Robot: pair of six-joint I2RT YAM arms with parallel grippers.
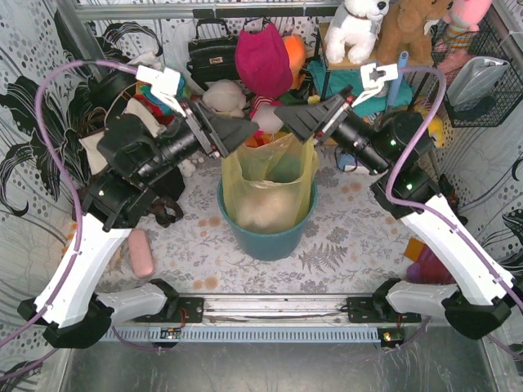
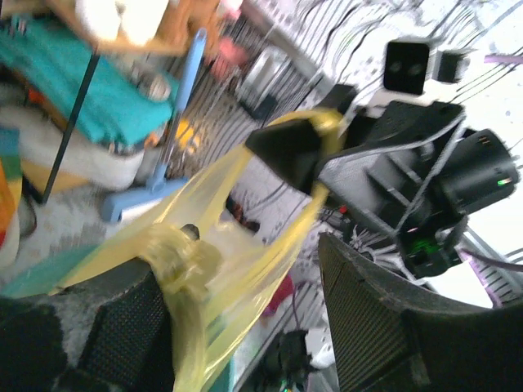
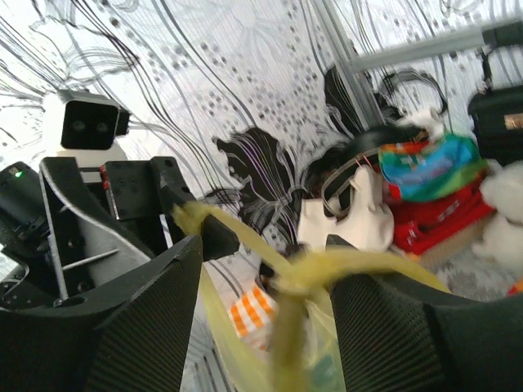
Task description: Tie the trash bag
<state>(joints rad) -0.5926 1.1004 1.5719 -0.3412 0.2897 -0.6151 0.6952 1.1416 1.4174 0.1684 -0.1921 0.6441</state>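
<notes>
The trash bag point(image 1: 270, 175), thin yellow-green plastic with pale crumpled paper showing through it, sits in the round teal bin point(image 1: 270, 242) in the middle of the floral-covered table point(image 1: 343, 245). The bag's top is drawn up above the bin's rim. Seen from above, the left gripper point(image 1: 245, 131) meets the bag's raised mouth at about 11 o'clock and the right gripper point(image 1: 288, 119) at about 1 o'clock, their tips near each other over the opening. In the left wrist view the left jaws stand wide apart. A twisted, bunched strand of the bag lies against one finger point(image 2: 122, 327), not pinched, and stretches toward 1 o'clock, where it wraps the tip of the other arm's pincer. The right wrist view shows the right jaws also spread. A rope-like yellow strand crosses the gap between the fingers point(image 3: 139, 327), running from the left pincer's tip at 10 o'clock down toward 6 o'clock, with neither pad pressing it. Both pincers are therefore released, and the bag is only hooked over their tips. A pink oblong object point(image 1: 140, 253) lies on the table at 8 o'clock from the bin.
</notes>
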